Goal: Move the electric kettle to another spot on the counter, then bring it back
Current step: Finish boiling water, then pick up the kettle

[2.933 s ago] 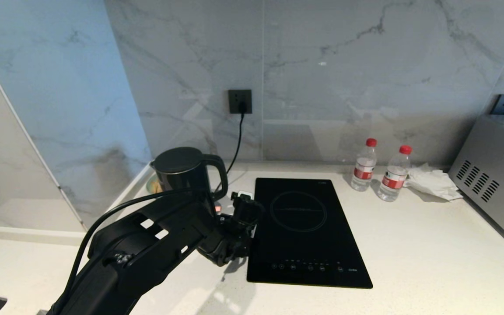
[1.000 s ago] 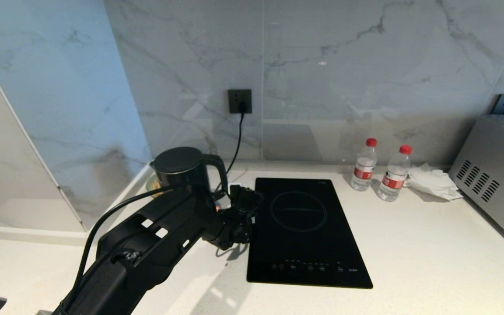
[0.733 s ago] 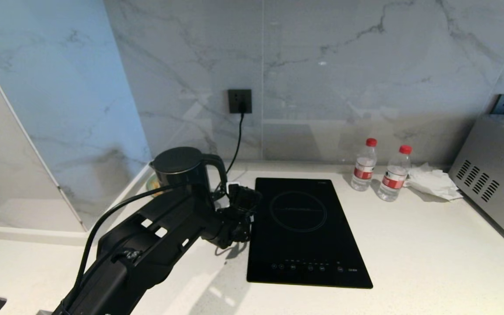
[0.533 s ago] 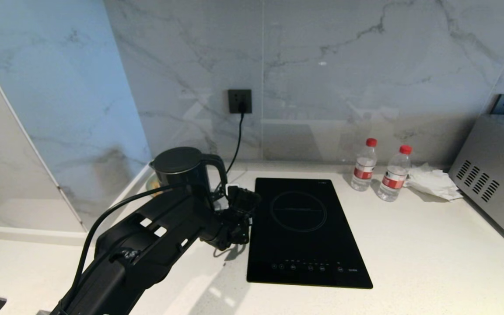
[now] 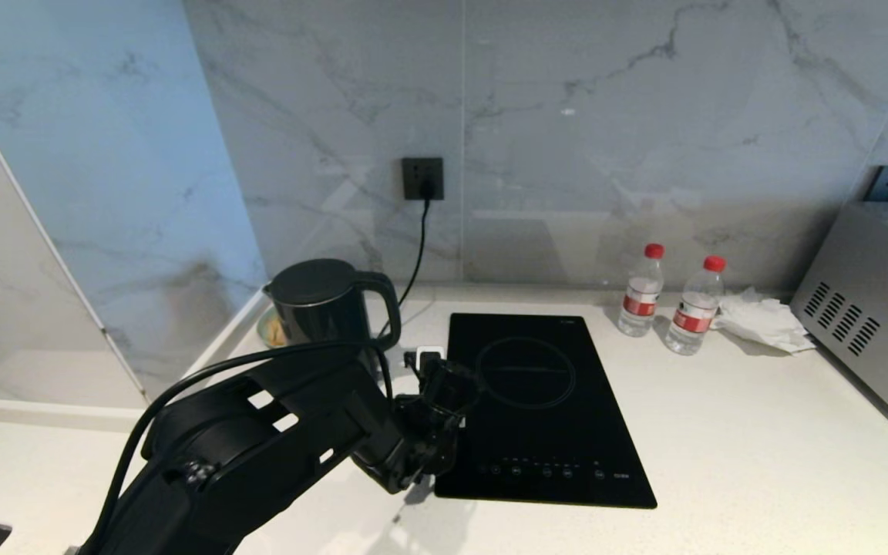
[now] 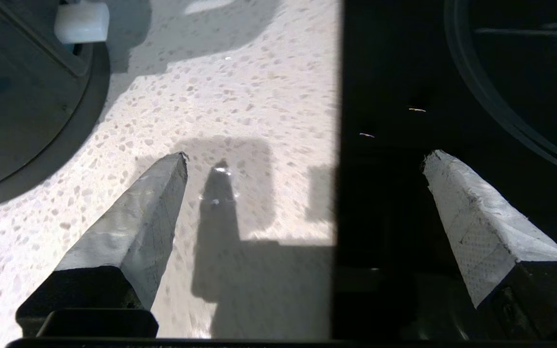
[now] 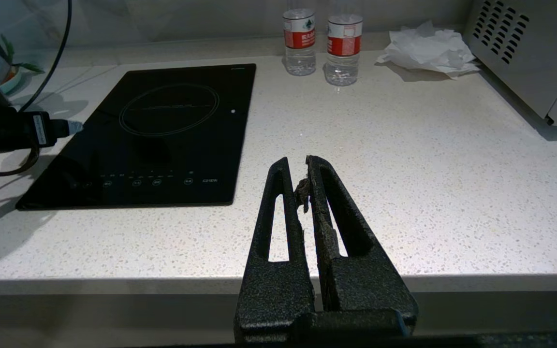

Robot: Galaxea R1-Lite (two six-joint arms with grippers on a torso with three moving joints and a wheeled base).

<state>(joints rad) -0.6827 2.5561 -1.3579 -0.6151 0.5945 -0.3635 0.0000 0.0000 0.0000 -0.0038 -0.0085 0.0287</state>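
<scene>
Electric kettle (image 5: 321, 304): stands upright at the back left of the counter (image 5: 721, 432), close to the corner of the marble wall, with its loop handle (image 5: 388, 307) turned toward the induction hob (image 5: 540, 408).
How it will handle: a rigid jug with a glossy, probably slippery shell; likely to be heavy if there is water in it, which the closed lid (image 5: 313, 280) hides. Top-heavy once lifted, so I would expect it to swing from a loose grip.
Where to take hold: the loop handle looks like the only sound place, pinched across its upright bar; the round body seems too wide and smooth for these jaws.
Power base (image 6: 32, 111): a dark round disc under the kettle; its edge shows in the left wrist view. It is corded, so the jug should come straight up off it.
Left gripper (image 6: 302, 169): spread wide and empty, slanted nearer level than down, straddling the border between the speckled stone and the hob's black glass, near the kettle's foot but clear of the handle.
Right gripper (image 7: 305, 181): pressed together, holding nothing, parked over the counter's front edge.
Step in hand: judged to be the approach; the kettle is not yet gripped.
Nearby: two water bottles (image 5: 667, 301) and a crumpled tissue (image 5: 760, 320) lie well apart, on the right.
</scene>
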